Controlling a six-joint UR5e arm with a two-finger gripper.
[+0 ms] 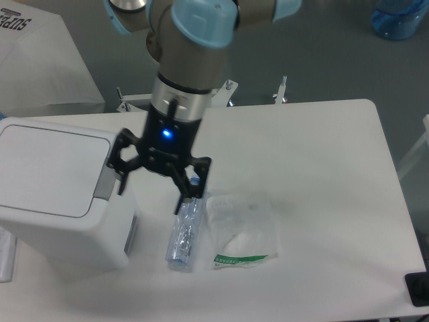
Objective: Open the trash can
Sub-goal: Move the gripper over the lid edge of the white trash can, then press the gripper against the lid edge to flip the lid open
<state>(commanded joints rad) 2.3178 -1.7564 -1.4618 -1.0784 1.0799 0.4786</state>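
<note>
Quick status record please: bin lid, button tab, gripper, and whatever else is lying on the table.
bin: large boxy white plastic trash can, table's left side
lid: flat white lid, down
tab: grey push-button tab, untouched
gripper: two-finger gripper open, empty, right of tab
other items: clear plastic bottle lying flat; clear plastic bag beside it
table: white table
</note>
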